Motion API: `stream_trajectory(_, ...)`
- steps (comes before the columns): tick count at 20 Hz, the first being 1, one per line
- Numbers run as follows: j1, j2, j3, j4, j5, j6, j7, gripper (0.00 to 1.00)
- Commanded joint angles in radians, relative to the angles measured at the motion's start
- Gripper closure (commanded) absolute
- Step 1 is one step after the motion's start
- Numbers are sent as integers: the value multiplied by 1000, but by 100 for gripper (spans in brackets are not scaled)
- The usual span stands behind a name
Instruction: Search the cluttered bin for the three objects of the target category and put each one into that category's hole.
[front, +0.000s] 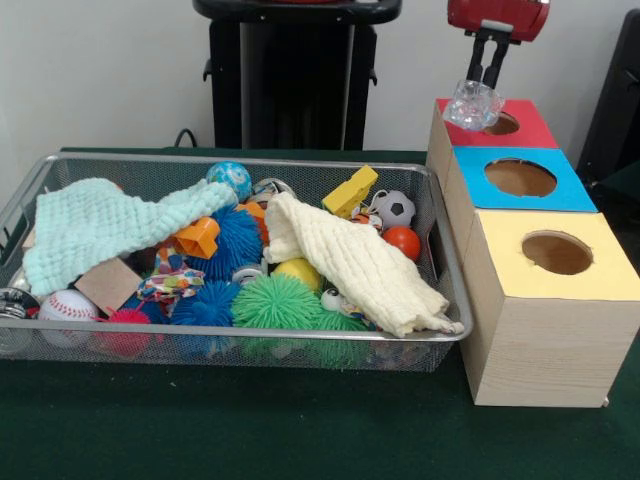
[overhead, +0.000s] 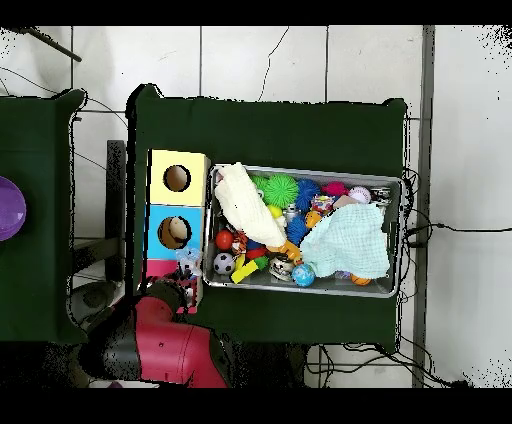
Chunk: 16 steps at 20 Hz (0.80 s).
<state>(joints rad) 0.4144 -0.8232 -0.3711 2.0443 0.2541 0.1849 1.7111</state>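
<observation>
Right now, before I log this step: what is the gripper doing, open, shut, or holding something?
Gripper: shut on a clear crinkly object, held over the red-topped box's hole.

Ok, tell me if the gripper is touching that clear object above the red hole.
Touching: the front view shows the gripper shut on the clear object, which hangs from its fingertips.
</observation>
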Motion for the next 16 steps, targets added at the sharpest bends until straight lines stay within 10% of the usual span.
stream_trajectory(1,38,70,-22,-106,90,107,291,100)
stream_trajectory(16,69,92,-66,-173,134,182,264,100)
